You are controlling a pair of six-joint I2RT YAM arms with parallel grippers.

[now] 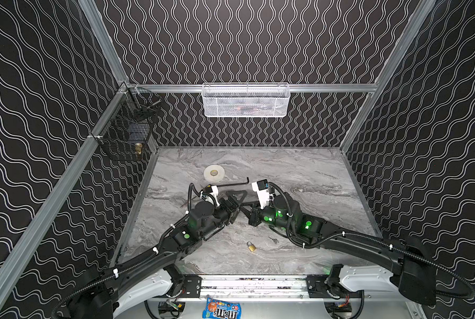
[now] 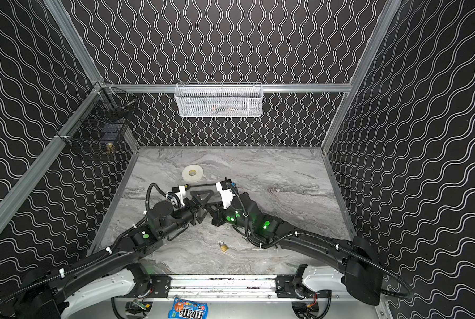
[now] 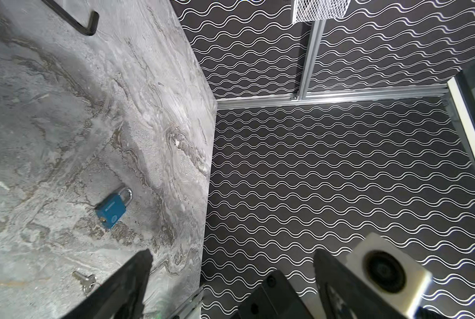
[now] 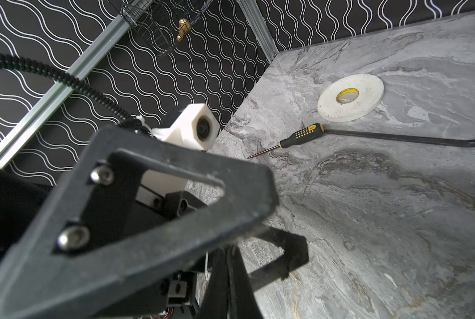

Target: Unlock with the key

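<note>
Key (image 1: 273, 239) lay flat on the counter (image 1: 313, 171), close beside your right arm, and a brass padlock (image 1: 252, 246) lay near it toward the front edge. Your left wrist view also showed a blue padlock (image 3: 113, 205) lying on the counter, farther off than the key. You had the left gripper (image 3: 232, 259) spread wide apart and the right gripper (image 4: 228, 265) pinched together on nothing. Both hung mid-counter, tips close to each other, well apart from key and padlocks.
</note>
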